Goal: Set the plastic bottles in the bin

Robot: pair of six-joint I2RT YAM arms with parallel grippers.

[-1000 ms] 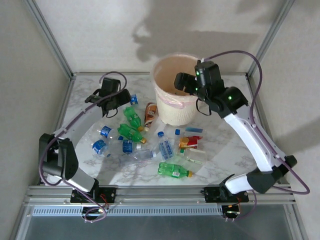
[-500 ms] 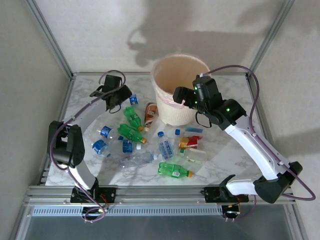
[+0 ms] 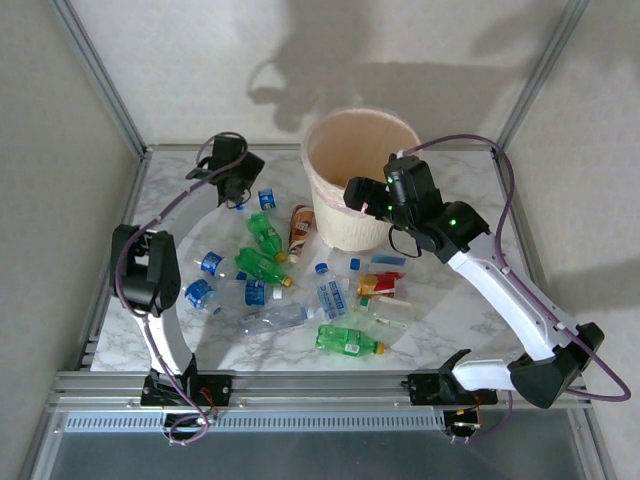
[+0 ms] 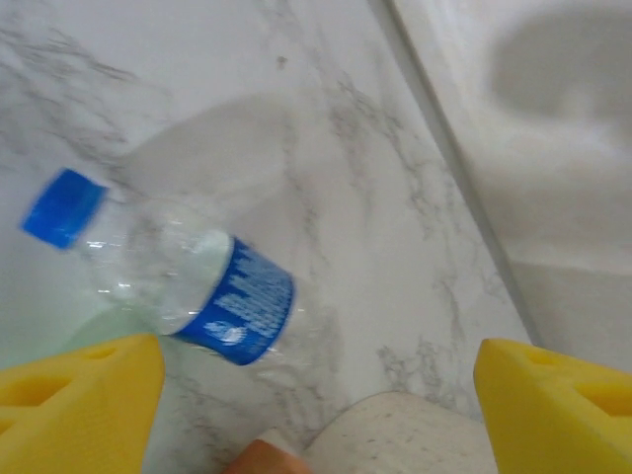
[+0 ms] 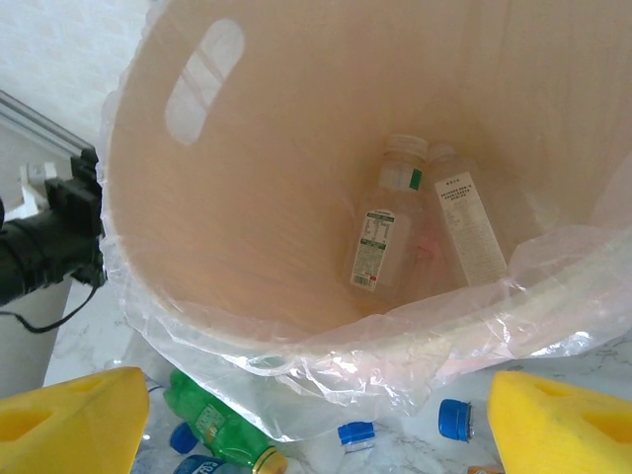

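The cream bin (image 3: 345, 225) stands at the back middle of the table; its bag-lined rim (image 5: 326, 351) is right under my right gripper (image 5: 316, 425). In the top view that gripper (image 3: 354, 195) hangs open and empty over the bin's near rim. Two clear bottles (image 5: 385, 232) lie inside the bin. My left gripper (image 4: 316, 415) is open and empty near the table's back left. A clear bottle with a blue cap and label (image 4: 188, 286) lies just ahead of it on the marble. Several more plastic bottles (image 3: 262, 265) lie scattered in front of the bin, among them a brown-orange one (image 3: 300, 225).
A green bottle (image 5: 212, 425) and loose blue-capped bottles (image 5: 454, 418) lie by the bin's foot. The metal frame rail (image 4: 454, 188) and the wall run close behind my left gripper (image 3: 243, 190). Red-labelled packs (image 3: 378, 283) lie right of the bottle heap.
My left arm has swung farther toward the back of the table. My right gripper has dropped lower.
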